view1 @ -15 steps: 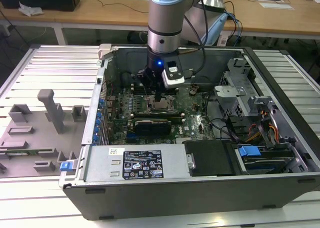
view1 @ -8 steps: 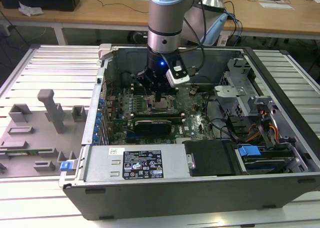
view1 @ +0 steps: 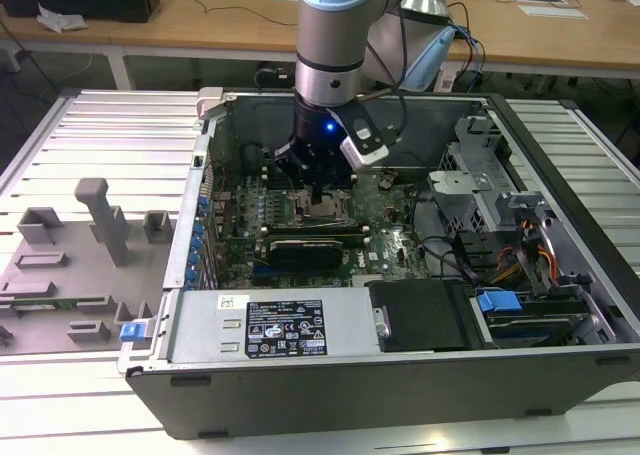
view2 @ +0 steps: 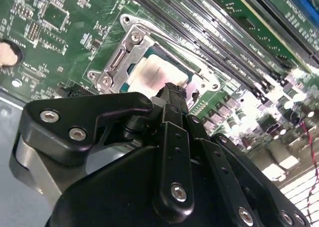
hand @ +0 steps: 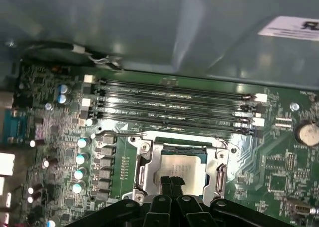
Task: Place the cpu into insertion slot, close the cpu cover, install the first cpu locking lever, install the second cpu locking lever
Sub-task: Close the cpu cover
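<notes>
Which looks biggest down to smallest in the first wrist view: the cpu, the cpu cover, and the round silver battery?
1. cpu cover, the frame around the chip.
2. cpu, inside the cover's window, partly behind the fingers.
3. round silver battery, clearly the smallest.

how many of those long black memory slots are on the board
4 in the first wrist view, parallel: the first memory slot nearest the case wall, the second, the third, the fourth next to the cpu cover. More are hidden on the other side of the cpu.
</notes>
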You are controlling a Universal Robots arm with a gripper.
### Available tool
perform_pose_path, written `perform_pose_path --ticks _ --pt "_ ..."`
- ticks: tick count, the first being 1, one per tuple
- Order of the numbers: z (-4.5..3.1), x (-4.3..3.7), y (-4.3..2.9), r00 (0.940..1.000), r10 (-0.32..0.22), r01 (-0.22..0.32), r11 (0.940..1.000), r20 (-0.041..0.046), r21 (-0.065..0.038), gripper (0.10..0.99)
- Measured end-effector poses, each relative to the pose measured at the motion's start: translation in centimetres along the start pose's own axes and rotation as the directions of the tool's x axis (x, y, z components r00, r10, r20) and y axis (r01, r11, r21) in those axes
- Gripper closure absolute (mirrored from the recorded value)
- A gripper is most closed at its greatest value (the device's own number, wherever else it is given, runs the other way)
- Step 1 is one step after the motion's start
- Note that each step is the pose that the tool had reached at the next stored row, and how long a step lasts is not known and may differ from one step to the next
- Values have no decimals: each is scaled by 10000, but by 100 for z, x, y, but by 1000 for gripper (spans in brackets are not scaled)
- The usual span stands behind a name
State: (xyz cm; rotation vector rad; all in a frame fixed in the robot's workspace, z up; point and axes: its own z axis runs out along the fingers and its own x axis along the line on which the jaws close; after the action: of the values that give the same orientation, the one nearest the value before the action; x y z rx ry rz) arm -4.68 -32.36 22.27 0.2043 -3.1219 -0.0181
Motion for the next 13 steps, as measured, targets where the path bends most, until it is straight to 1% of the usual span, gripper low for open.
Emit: perform_pose_path --ticks 2,3,6,10,13 --pt "6 2 -9 9994 -338 338 9994 37 11 980" --pt "9 3 -17 9992 -396 396 9992 45 13 980" --pt "19 12 -34 9992 -397 397 9992 47 13 980" --pt "21 28 -33 9992 -399 399 9992 39 50 980" --pt "36 71 -27 9992 -399 399 9992 40 52 980"
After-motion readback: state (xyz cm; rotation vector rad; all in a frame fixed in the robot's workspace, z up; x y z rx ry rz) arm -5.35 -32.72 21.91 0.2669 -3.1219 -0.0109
